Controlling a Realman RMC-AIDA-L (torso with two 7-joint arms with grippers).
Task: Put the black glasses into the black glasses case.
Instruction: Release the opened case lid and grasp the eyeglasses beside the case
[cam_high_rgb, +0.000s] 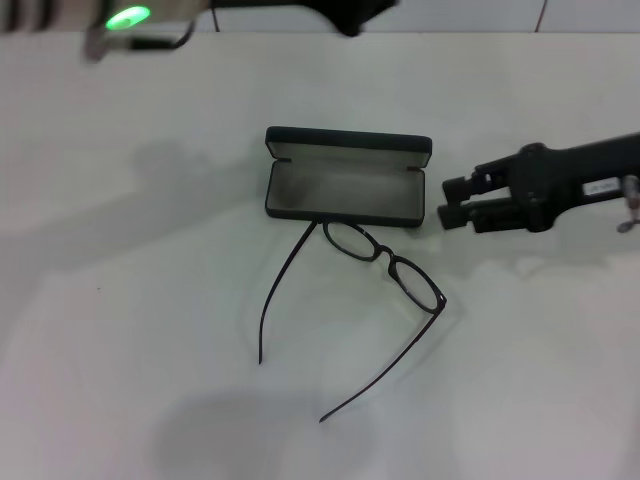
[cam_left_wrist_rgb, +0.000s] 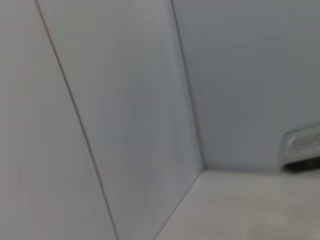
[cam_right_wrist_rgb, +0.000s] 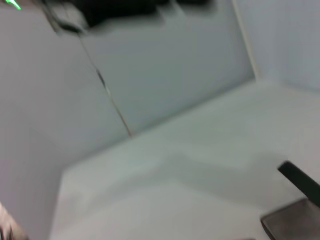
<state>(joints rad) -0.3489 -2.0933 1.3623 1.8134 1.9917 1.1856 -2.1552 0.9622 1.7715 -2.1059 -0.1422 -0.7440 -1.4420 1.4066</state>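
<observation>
The black glasses case (cam_high_rgb: 345, 188) lies open at the table's middle, grey lining up, with its lid standing at the far side. A corner of it shows in the right wrist view (cam_right_wrist_rgb: 290, 222). The black glasses (cam_high_rgb: 385, 263) lie unfolded on the table just in front of the case. One lens touches the case's front edge, and the temple arms stretch toward me. My right gripper (cam_high_rgb: 452, 204) is open and empty, low over the table just right of the case. My left arm (cam_high_rgb: 128, 18) is raised across the back, from the left to the middle, away from both.
The white table (cam_high_rgb: 120, 300) ends at a pale wall at the back. The left wrist view shows the wall, the table's corner (cam_left_wrist_rgb: 240, 205) and part of a grey and black object at the right edge.
</observation>
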